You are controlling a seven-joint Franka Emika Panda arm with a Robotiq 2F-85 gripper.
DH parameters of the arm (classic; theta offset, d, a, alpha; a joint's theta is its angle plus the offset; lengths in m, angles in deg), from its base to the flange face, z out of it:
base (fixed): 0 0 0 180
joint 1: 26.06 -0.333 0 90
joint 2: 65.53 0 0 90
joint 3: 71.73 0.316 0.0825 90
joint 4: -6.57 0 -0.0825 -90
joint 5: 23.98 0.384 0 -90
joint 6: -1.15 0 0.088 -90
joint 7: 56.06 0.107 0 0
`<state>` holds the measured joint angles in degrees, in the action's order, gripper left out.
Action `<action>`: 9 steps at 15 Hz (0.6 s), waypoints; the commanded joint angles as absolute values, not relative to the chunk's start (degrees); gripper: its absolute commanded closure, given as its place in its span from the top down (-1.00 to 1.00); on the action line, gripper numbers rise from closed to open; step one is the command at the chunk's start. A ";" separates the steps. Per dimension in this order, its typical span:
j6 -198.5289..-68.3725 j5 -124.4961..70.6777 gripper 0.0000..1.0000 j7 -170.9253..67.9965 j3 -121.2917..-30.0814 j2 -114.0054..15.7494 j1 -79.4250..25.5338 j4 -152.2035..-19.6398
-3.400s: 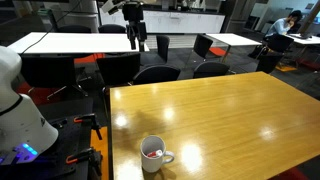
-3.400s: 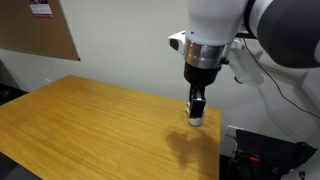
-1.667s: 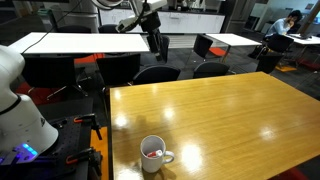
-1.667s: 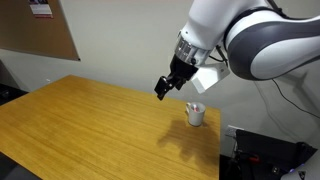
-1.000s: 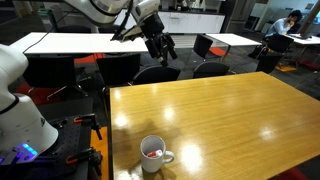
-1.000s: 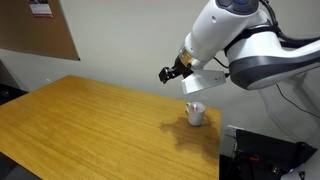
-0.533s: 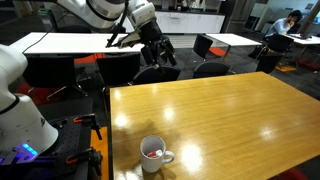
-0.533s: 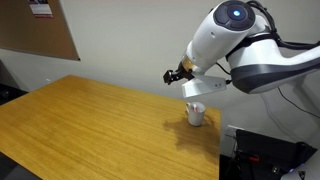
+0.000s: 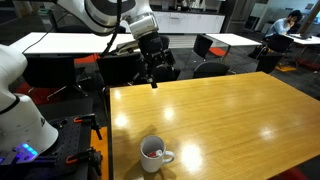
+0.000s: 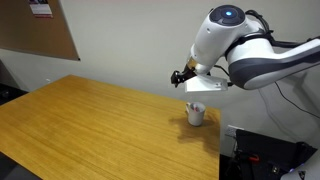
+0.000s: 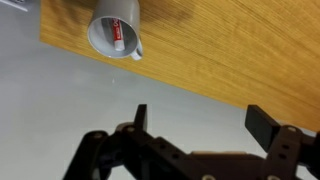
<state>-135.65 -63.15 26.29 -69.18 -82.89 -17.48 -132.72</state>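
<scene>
Pincer (image 11: 200, 125) is spread. In the wrist view both fingers (image 11: 262, 125) stand wide apart with nothing between them, and nothing is pinched.

The mug (image 11: 115, 33) is the closest object. It's white with a handle, standing upright on the wooden table (image 11: 240, 50), and is apart from the pincer with no contact.
- Wrist view: the mug sits beyond the fingertips, offset toward the finger at the picture's left and close to the table's corner. The fingers themselves show against the grey wall, with the table edge just past them.
- In an exterior view the pincer (image 10: 178, 76) hangs in the air, tilted, and the mug (image 10: 196, 114) is below it and slightly to one side, near.
- In an exterior view the pincer (image 9: 152, 80) points down at the far edge of the table (image 9: 230, 110), and the mug (image 9: 153, 154) is down at the near edge, well apart in that frame.

Inside the mug we see a red-and-white item (image 11: 117, 35). It's too small to identify.

Behind the pincer there are dark office chairs (image 9: 160, 72) and a white table (image 9: 70, 42). Off to its side, away from the mug, is a cork board (image 10: 35, 30) on the wall.
</scene>
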 commanded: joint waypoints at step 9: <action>-130.45 -62.36 1.00 27.06 -70.85 -82.53 -15.92 -132.63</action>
